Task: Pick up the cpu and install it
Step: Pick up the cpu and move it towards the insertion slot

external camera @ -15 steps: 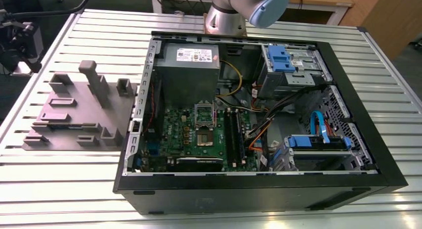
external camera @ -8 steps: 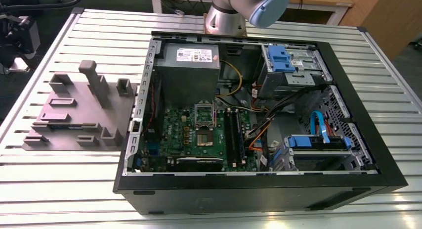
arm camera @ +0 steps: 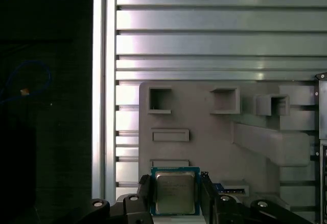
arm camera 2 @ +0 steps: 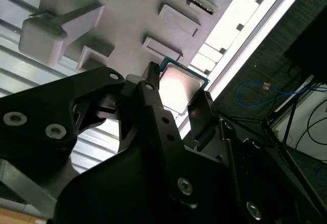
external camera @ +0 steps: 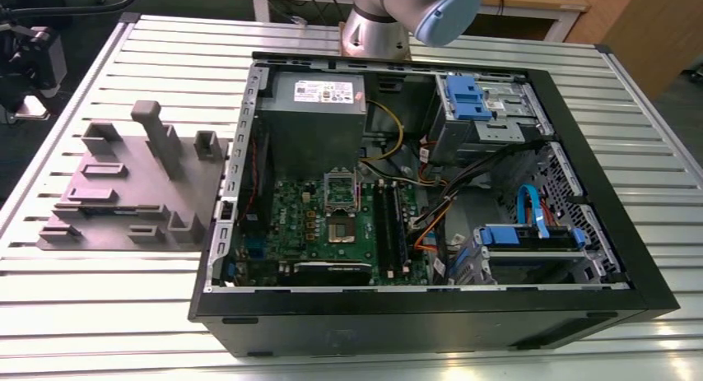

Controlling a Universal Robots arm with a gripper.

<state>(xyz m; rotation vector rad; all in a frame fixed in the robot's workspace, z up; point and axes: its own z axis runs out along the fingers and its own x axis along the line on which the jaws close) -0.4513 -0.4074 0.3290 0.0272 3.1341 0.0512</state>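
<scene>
End effector (arm camera: pixel 176 179) closest to lens in both wrist views: black fingers (arm camera: pixel 145 192) pressed on two opp. edges of the cpu (arm camera: pixel 174 196), so it's gripped. Silver top faces cam, green rim showing. Cpu sits over near edge of grey parts fixture (arm camera: pixel 204 132), w/ slatted metal desk (arm camera: pixel 204 35) beyond. Exterior view, L to R: fixture on desk at the exterior view's left. Open computer case (external camera: pixel 439 332) just beside it, motherboard (external camera: pixel 329 233) w/ socket (external camera: pixel 341 196) inside. Arm (external camera: pixel 396 19) behind case.

The gripper (arm camera: pixel 175 182) pinches the cpu (arm camera: pixel 174 196) between black fingers (arm camera: pixel 144 193), over a grey fixture block (arm camera: pixel 204 137) on the slatted table (arm camera: pixel 214 40).
</scene>
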